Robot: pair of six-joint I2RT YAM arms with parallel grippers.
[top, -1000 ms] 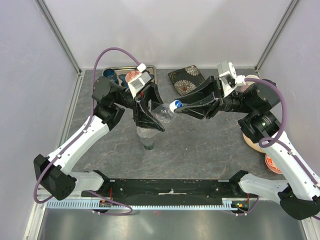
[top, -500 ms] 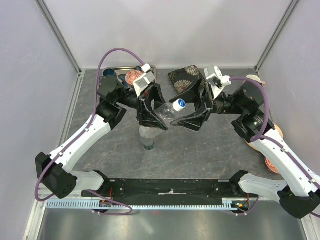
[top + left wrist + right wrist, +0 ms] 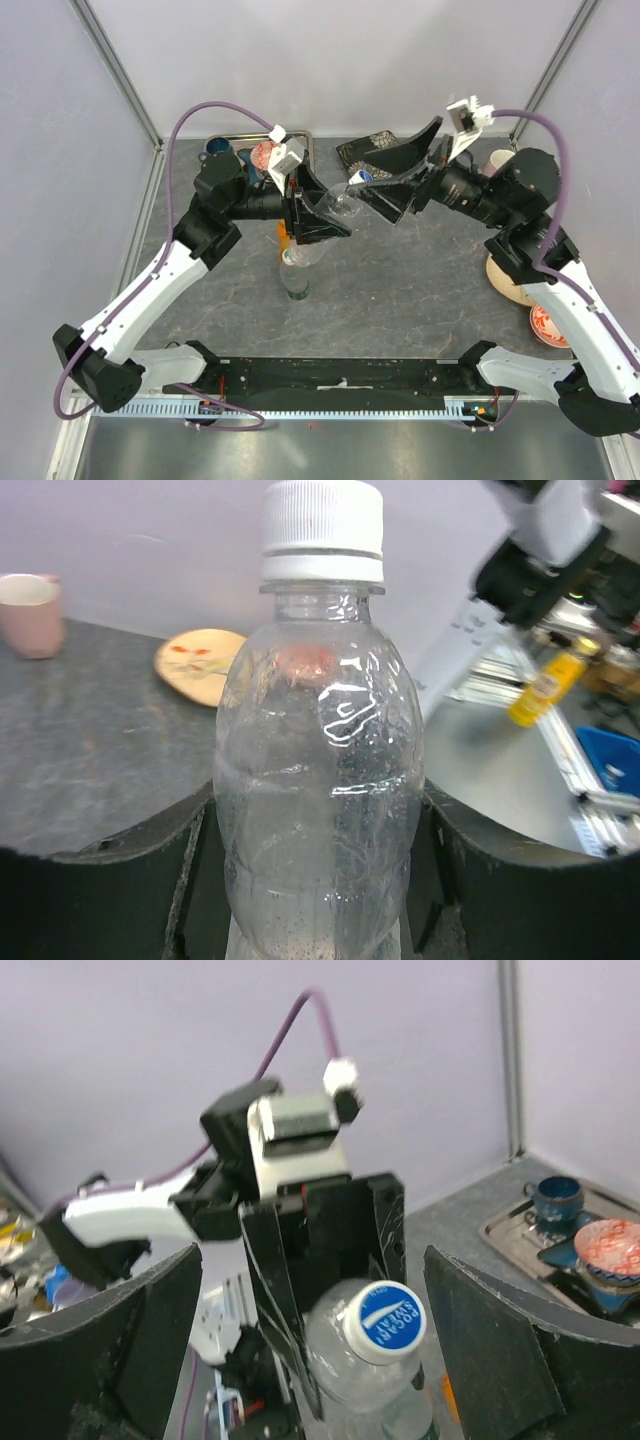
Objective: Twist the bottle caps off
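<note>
Top view, left gripper (image 3: 322,213): clamped on the body of a clear bottle (image 3: 338,205), held off the surface (image 3: 420,290) just above mid-frame, lying nearly level with its neck to the right.
Top view, cap (image 3: 360,177): at the bottle's right end, between the two fingers of the right gripper (image 3: 370,185).
Top view, right gripper: spread wide, one finger above the cap in the frame and one below; whether either touches it is hard to tell from here.
Top view, second bottle (image 3: 293,277): upright on the surface, just below the held one.
Top view, tray (image 3: 305,140): upper left of centre, with a blue cup (image 3: 217,150) and a red-patterned bowl (image 3: 263,153).
Left wrist, bottle: fills the centre, upright in the frame, with the white-sided cap (image 3: 322,530) seated on the neck at top centre.
Left wrist, fingers (image 3: 100,900): dark, pressed against both sides of the bottle's lower body.
Left wrist, background: a pink cup (image 3: 28,610) at upper left and a plate (image 3: 200,665) beside it, both on the surface.
Right wrist, cap (image 3: 385,1322): lower centre, its blue lettered top facing the camera.
Right wrist, fingers (image 3: 100,1350): at the far left and right of the frame, wide apart and clear of the cap.
Right wrist, left gripper: black, behind the cap, closed on the bottle.
</note>
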